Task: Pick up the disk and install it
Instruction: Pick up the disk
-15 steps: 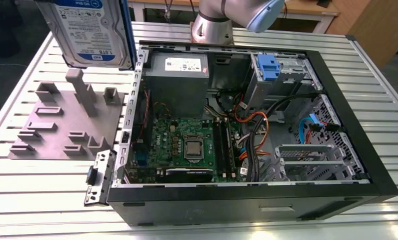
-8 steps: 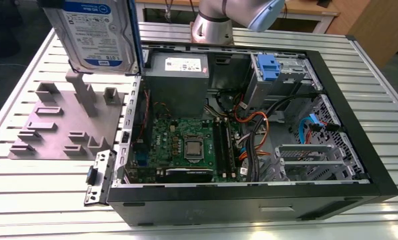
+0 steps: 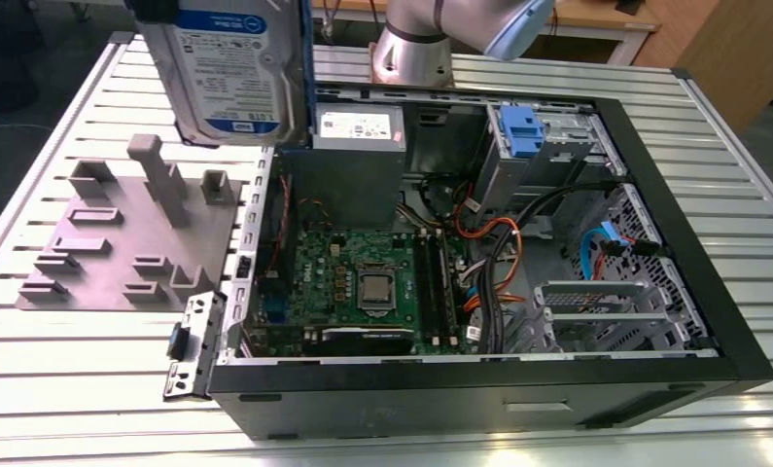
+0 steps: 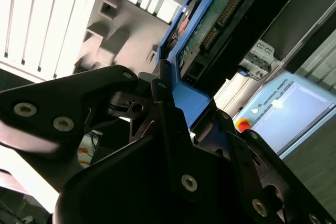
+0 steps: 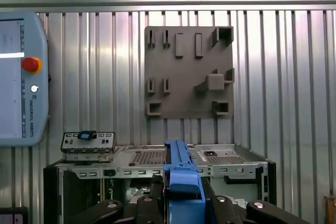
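The disk (image 3: 230, 73) is a silver-grey drive with a white-and-blue label in a blue carrier. It hangs on edge in the air, above the gap between the grey fixture plate (image 3: 114, 243) and the open computer case (image 3: 678, 209), at the exterior view's left. In both wrist views my gripper (image 4: 181, 108) (image 5: 182, 192) is shut on the carrier's blue edge (image 5: 181, 174). The drive's green circuit board (image 4: 210, 30) faces the second wrist camera. Below, in the first wrist view, lies the case (image 5: 131, 166).
Inside the case are a motherboard (image 3: 360, 277), a grey power-supply box (image 3: 358, 125), loose cables and a drive bay with a blue latch (image 3: 522, 131). A teach pendant (image 5: 18, 77) lies on the slatted table. The arm's base (image 3: 419, 49) stands behind the case.
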Robot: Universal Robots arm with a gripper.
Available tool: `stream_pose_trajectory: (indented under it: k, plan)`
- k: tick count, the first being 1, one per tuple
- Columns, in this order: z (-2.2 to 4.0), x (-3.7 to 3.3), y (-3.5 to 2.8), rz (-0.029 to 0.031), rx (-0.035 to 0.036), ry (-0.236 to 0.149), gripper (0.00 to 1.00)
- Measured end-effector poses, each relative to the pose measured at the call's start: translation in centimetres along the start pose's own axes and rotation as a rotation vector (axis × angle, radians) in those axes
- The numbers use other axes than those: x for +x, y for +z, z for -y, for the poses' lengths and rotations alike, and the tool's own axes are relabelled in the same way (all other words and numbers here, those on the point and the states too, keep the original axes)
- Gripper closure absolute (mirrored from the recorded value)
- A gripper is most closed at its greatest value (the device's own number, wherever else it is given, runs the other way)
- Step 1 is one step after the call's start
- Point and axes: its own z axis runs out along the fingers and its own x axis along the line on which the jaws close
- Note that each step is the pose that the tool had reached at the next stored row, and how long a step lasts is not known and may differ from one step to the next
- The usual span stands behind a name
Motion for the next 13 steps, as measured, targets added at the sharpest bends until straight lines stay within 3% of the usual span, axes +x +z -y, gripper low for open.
stream_pose_trajectory:
  k: [6,13]
  plan:
    - [2.54,0.01,0.01,0.0,0.0,0.0,0.64]
    - [5.08,0.04,0.01,-0.0001,0.0,0.0,0.64]
